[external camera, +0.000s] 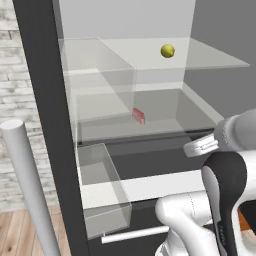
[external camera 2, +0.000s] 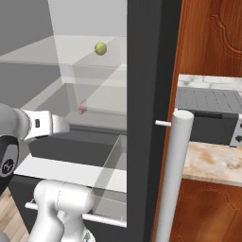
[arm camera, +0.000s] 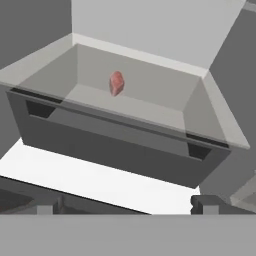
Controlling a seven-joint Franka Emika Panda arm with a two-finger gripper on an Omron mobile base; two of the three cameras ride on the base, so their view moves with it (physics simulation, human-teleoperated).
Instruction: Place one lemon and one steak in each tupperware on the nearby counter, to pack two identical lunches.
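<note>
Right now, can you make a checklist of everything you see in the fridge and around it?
Surface: two glass shelves and a clear drawer below them, inside an open fridge.
Job's things: one lemon sits on the upper shelf; one steak lies on the lower shelf, above the drawer. Counter to the right of the fridge.
Clutter: a grey toaster oven stands on the counter.
Gripper: gripper open, holding nothing, in front of the drawer, apart from the steak.
Cables: nothing seen.
Surroundings: brick wall, wooden floor, wooden cabinets.
</note>
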